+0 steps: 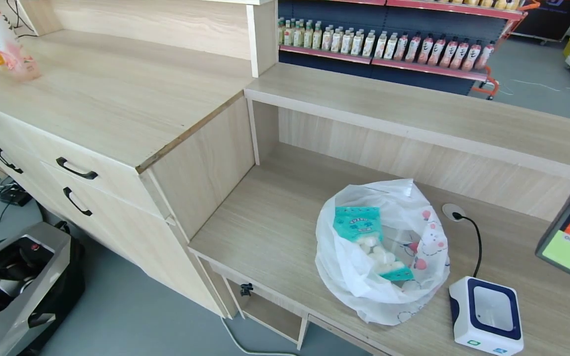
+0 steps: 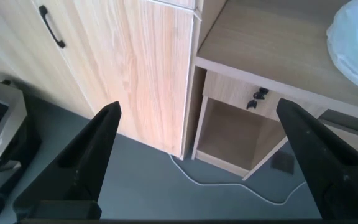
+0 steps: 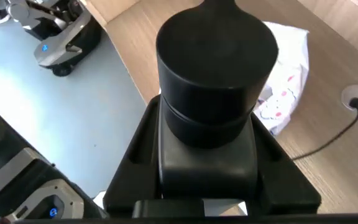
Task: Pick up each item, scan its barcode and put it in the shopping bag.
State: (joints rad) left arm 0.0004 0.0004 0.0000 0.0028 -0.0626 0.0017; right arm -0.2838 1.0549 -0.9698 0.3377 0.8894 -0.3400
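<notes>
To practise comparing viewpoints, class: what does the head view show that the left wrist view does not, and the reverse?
Head view, not left wrist view: the scanner, the teal packet inside the shopping bag, and the bottle shelves. Left wrist view, not head view: the left gripper, open. Both: the shopping bag, the wooden desk and its drawer lock.
</notes>
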